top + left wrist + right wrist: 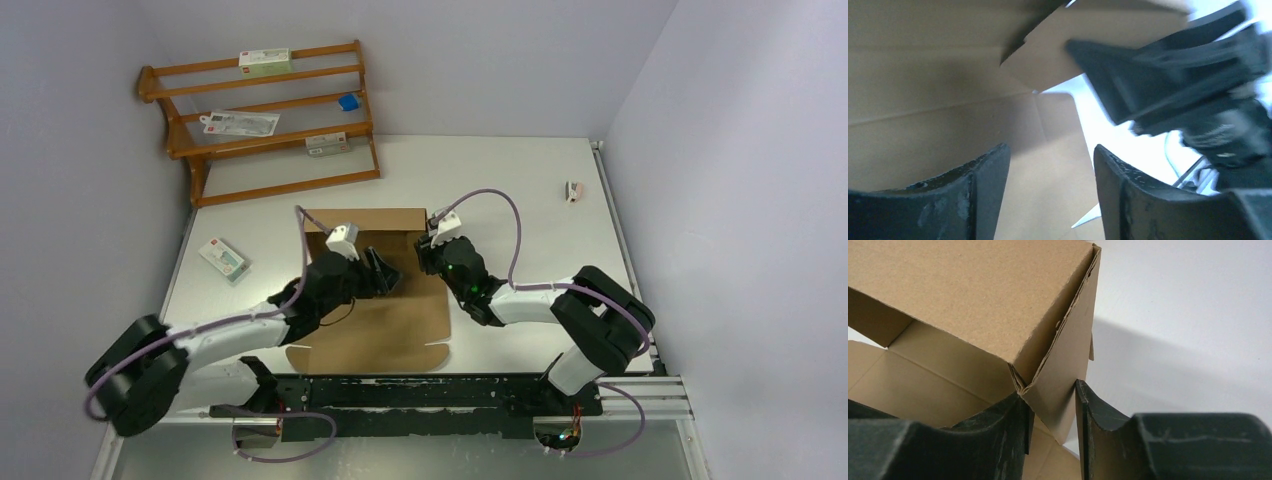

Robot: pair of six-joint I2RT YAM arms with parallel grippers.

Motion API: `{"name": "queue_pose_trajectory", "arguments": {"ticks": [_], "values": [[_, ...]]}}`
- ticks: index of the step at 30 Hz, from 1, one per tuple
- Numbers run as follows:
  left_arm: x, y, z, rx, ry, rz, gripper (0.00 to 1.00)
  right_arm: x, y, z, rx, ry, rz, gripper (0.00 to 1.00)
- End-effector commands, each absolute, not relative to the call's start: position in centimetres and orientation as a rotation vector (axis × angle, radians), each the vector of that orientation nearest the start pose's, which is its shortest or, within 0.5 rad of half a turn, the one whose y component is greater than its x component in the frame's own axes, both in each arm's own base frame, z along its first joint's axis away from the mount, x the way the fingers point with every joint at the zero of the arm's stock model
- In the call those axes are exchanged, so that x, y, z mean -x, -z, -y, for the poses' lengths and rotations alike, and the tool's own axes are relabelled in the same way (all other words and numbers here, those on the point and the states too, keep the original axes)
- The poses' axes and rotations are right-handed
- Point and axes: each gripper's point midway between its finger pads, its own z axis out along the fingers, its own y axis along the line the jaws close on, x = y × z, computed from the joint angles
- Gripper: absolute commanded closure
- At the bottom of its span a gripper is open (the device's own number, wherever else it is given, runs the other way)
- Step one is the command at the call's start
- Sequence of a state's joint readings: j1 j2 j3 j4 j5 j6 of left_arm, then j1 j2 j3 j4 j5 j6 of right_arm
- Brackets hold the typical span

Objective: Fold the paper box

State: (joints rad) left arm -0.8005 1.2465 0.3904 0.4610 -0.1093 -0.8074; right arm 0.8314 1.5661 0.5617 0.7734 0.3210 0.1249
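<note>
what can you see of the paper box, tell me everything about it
The paper box is plain brown unprinted cardboard, lying on the white table and only partly folded: its far walls stand up while the near panel, with notched tabs, lies flat. Crease lines show inside. The right gripper straddles a raised corner wall; the open left gripper hovers over its floor.

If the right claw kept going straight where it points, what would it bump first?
The paper box: its raised side wall sits between the fingers of the right gripper, so it would likely just push further onto that cardboard.
</note>
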Motion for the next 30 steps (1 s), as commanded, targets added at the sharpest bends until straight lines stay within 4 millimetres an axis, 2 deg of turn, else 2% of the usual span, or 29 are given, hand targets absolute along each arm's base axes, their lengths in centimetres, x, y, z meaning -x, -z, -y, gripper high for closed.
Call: {"name": "queue_pose_trajectory", "arguments": {"ticks": [1, 4, 5, 9, 13, 15, 16, 19, 22, 25, 30], "values": [[-24.4, -14.4, 24.5, 0.01, 0.796, -2.05, 0.28, -32.5, -10.5, -27.4, 0.416, -0.344, -1.753, 0.62], [-25.1, -17.4, 22.6, -0.018, 0.656, -2.052, 0.18, -32.5, -10.5, -27.5, 0.436, -0.342, -1.747, 0.62], [-25.6, -19.4, 22.4, -0.026, 0.638, -2.032, 0.15, -32.5, -10.5, -27.5, 0.443, -0.34, -1.747, 0.62], [-27.1, -23.0, 22.1, -0.06, 0.579, -2.018, 0.13, -32.4, -10.7, -27.6, 0.458, -0.338, -1.746, 0.62], [-29.0, -25.9, 22.0, -0.09, 0.552, -2.031, 0.1, -32.4, -10.8, -27.5, 0.469, -0.332, -1.746, 0.61], [-30.6, -27.0, 21.0, -0.092, 0.484, -2.063, 0.08, -32.5, -10.9, -27.5, 0.461, -0.325, -1.744, 0.61], [-31.5, -26.9, 20.3, -0.109, 0.437, -2.106, 0.08, -32.6, -10.9, -27.3, 0.448, -0.318, -1.743, 0.61], [-34.1, -28.3, 20.0, -0.157, 0.387, -2.131, 0.07, -32.8, -11.2, -27.0, 0.405, -0.323, -1.726, 0.6], [-37.0, -27.6, 20.0, -0.201, 0.338, -2.185, 0.07, -32.9, -11.0, -27.1, 0.387, -0.338, -1.719, 0.59], [-39.8, -26.0, 20.9, -0.257, 0.374, -2.238, 0.08, -32.9, -10.7, -27.6, 0.389, -0.359, -1.717, 0.57], [-42.4, -23.6, 22.6, -0.328, 0.417, -2.295, 0.11, -33.1, -10.6, -28.0, 0.386, -0.369, -1.704, 0.56]]}}
